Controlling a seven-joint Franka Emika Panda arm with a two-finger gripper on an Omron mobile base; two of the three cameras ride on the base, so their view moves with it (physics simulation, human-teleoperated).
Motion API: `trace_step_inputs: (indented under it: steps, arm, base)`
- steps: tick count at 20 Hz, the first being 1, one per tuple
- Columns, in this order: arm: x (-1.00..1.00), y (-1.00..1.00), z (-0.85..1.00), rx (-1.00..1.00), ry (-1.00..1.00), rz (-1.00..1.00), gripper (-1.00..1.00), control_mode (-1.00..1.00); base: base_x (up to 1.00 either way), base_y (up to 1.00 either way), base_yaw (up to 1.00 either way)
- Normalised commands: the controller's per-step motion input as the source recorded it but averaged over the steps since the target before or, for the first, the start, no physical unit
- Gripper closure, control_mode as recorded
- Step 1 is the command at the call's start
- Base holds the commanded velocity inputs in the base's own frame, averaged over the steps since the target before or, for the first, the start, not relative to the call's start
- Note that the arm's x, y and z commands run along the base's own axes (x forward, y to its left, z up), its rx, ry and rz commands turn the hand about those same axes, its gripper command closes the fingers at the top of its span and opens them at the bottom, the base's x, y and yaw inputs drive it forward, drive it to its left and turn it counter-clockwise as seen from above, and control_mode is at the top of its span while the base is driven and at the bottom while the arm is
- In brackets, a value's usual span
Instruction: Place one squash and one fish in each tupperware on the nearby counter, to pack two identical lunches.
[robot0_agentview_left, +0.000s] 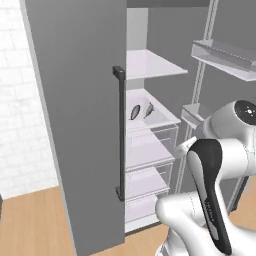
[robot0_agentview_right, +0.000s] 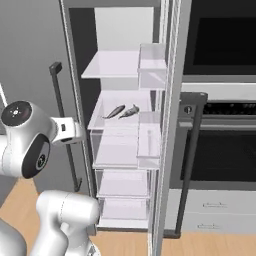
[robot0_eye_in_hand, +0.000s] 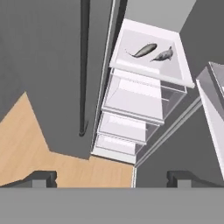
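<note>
I'm facing the open fridge (robot0_agentview_right: 125, 125) with my end effector (robot0_eye_in_hand: 111, 177) spread wide and empty, well short of the shelves. To fetch a fish (robot0_eye_in_hand: 143, 50) cleanly I'd reach in above its shelf (robot0_eye_in_hand: 131, 39), descend over the body's middle and close across its narrow width. I count two fish (robot0_agentview_right: 114, 112) side by side on that shelf, no squash visible

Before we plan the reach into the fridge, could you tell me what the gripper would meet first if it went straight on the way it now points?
Probably the lower drawers below the shelf; the open gripper aims under the two fish, though depth is unclear.
</note>
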Motion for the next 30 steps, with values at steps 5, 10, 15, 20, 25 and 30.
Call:
trace_step_inputs:
  steps: [5,10,15,20,25,30]
  arm:
    - [0.0,0.0,0.0,0.0,0.0,0.0,-1.0,1.0]
    - [0.0,0.0,0.0,0.0,0.0,0.0,-1.0,1.0]
    - [0.0,0.0,0.0,0.0,0.0,0.0,-1.0,1.0]
    - [0.2,0.0,-0.12,-0.01,-0.03,-0.02,-1.0,-1.0]
    - [0.61,0.0,-0.33,0.0,-0.01,0.0,-1.0,-1.0]
    - [0.65,0.0,-0.33,0.18,0.0,-0.18,-1.0,-1.0]
  base:
    - [0.52,0.02,-0.29]
    - [0.52,0.0,-0.25]
    - [0.42,0.0,-0.18]
    - [0.17,0.0,-0.05]
    - [0.0,0.0,0.0]
    - [0.0,0.0,0.0]
